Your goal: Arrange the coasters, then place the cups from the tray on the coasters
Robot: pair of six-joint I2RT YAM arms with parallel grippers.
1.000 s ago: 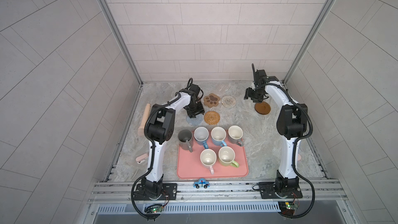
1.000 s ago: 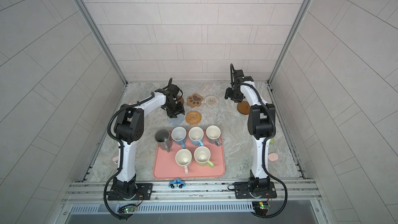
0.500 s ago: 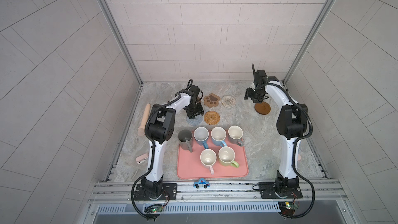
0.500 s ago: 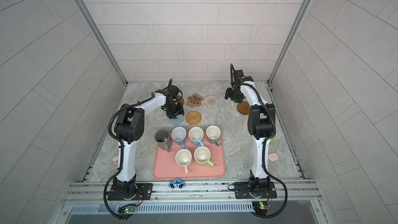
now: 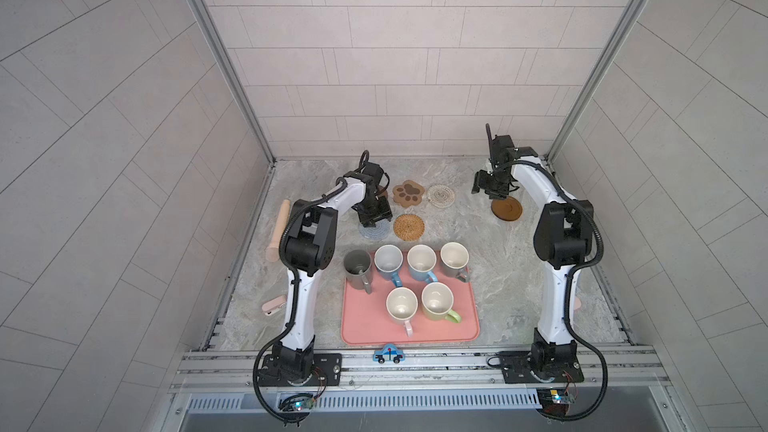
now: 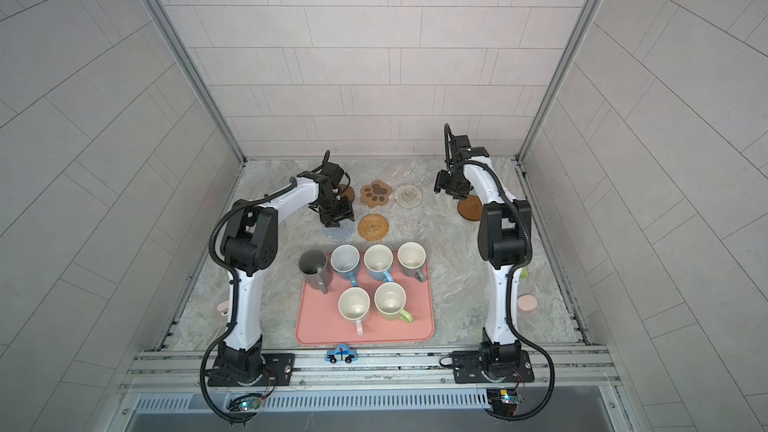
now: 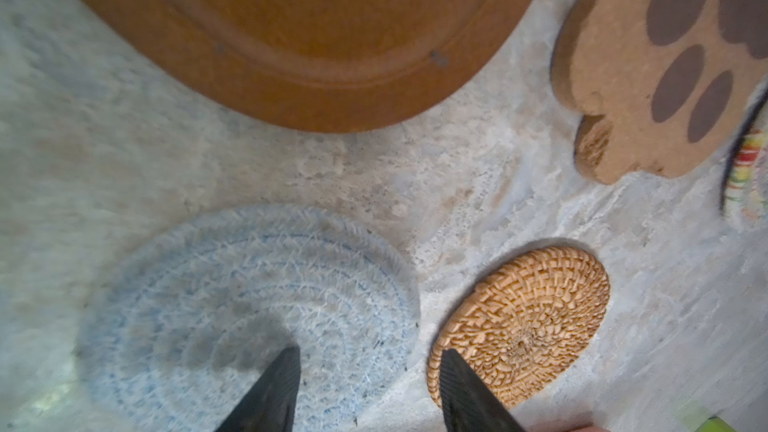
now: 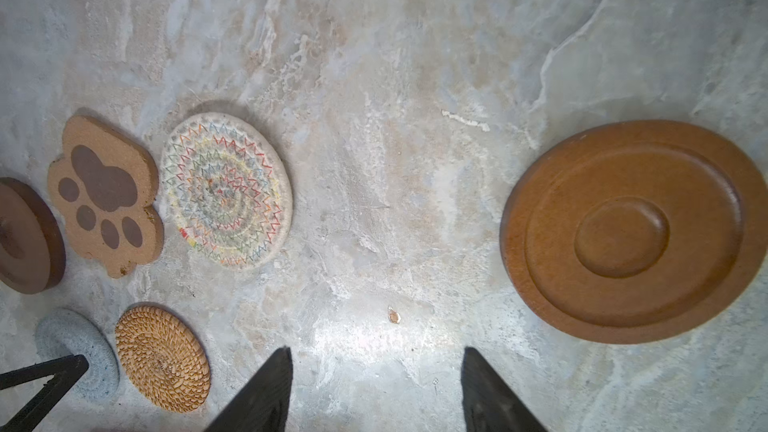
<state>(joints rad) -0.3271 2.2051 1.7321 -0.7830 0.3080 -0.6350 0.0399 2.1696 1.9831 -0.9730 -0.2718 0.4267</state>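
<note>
A: What's nearest?
B: A pink tray [image 5: 365, 328] with six cups [image 5: 421, 260] on it.
A: Beyond that?
B: The coasters [image 5: 409, 226] lie flat on the table. The left gripper [image 7: 370, 352] is over the grey-blue coaster [image 7: 249, 305], jaws apart and empty. Farther right, the right gripper [image 8: 376, 350] is parted and empty, beside a brown disc [image 8: 631, 230].

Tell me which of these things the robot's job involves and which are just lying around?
Job:
- six coasters
- six mugs
- pink tray

Lying about:
- wooden rolling pin
- blue toy car
- small pink disc
- pink object by the left arm
</note>
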